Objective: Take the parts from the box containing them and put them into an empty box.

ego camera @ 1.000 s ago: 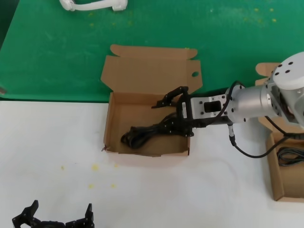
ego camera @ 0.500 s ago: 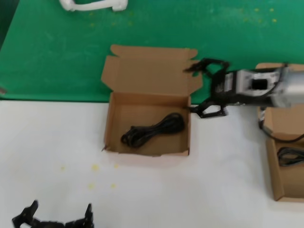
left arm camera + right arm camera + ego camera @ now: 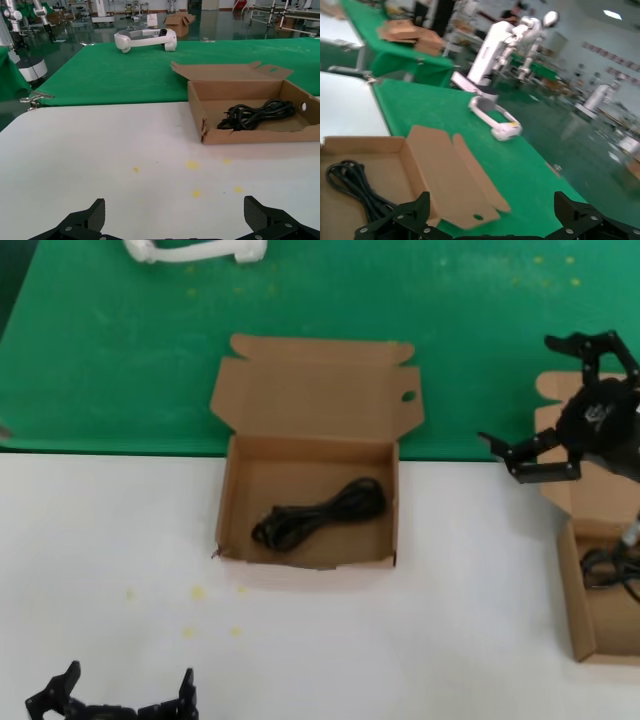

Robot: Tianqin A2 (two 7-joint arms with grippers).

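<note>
The brown box with a round hole in its lid flap lies open at the table's middle. One black coiled cable rests on its floor, also seen in the left wrist view as the cable and in the right wrist view as the cable. A second brown box sits at the right edge with another black cable inside. My right gripper hangs open and empty above that box's lid, to the right of the holed box. My left gripper stands open near the front edge.
A white curved device lies on the green mat behind the boxes. The white tabletop carries a few yellow specks. In the right wrist view the holed lid flap lies well below and ahead of my right gripper.
My right gripper let go of the cable inside the holed box, lifted out and swung right to above the right-hand box. The left arm has not moved.
</note>
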